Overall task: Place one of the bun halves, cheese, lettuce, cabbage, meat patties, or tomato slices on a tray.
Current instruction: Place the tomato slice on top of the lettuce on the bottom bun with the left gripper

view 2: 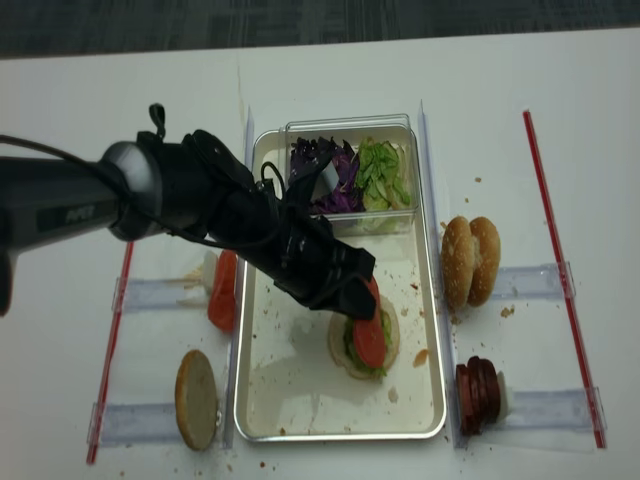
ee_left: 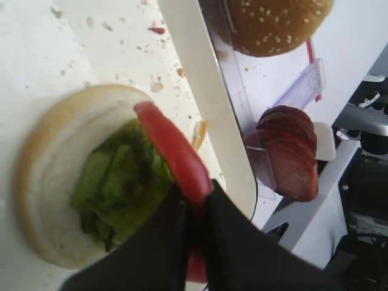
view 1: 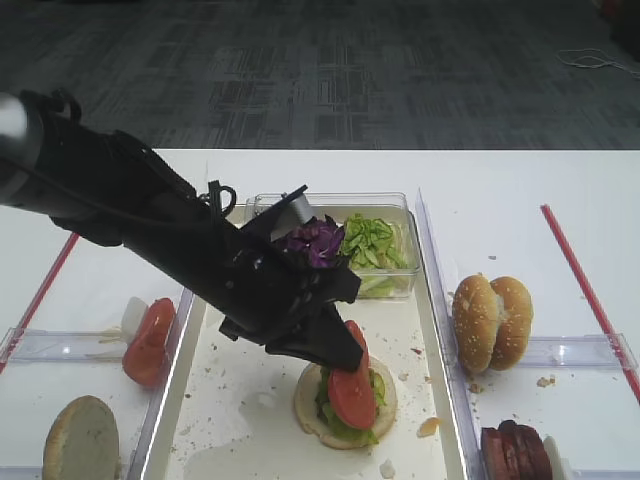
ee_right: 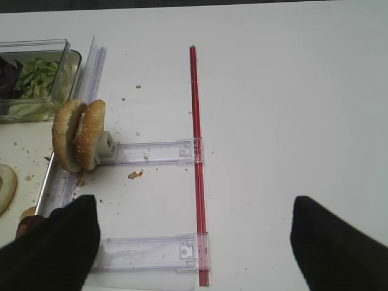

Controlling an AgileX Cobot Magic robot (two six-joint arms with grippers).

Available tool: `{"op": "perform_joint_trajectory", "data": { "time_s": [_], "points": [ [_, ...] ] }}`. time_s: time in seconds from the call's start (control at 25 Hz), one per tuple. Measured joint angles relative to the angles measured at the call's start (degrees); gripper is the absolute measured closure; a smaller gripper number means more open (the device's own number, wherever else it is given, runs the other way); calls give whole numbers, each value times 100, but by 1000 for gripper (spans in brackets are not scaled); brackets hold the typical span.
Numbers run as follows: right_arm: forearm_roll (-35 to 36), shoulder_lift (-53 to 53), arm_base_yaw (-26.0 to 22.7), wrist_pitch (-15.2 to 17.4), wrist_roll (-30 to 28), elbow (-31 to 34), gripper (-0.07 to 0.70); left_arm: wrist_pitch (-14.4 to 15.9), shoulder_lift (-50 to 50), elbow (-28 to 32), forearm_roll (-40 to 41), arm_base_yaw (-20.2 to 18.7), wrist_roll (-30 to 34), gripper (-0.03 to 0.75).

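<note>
My left fingers (ee_left: 182, 242) pinch a tomato slice (ee_left: 173, 151) by its upper edge, holding it tilted over the lettuce (ee_left: 118, 185) that lies on a bun half (view 1: 345, 400) inside the white tray (view 2: 270, 400). Beyond it in the tray, a clear box (view 1: 395, 205) holds purple cabbage (view 1: 312, 240) and more lettuce, while more tomato slices (view 1: 150, 340) wait left of the tray. On the worktop (ee_right: 291, 109) to the right, my right fingers (ee_right: 54, 248) stand spread, with seeded bun halves (ee_right: 77, 134) and meat patties (view 2: 478, 388) nearby.
</note>
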Motion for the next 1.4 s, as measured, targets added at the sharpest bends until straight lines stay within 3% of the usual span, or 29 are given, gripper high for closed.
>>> {"op": "perform_joint_trajectory", "data": {
  "time_s": [0.24, 0.36, 0.76, 0.96, 1.4],
  "points": [
    [0, 0, 0, 0, 0, 0, -32, -114, 35, -2, -14, 0, 6, 659],
    [0, 0, 0, 0, 0, 0, -32, -127, 35, -2, -17, 0, 6, 615],
    [0, 0, 0, 0, 0, 0, -31, -127, 35, -2, 9, 0, -32, 289],
    [0, 0, 0, 0, 0, 0, -31, -127, 35, -2, 59, 0, -56, 165],
    [0, 0, 0, 0, 0, 0, -31, -117, 35, -2, 59, 68, -65, 129]
  ]
}}
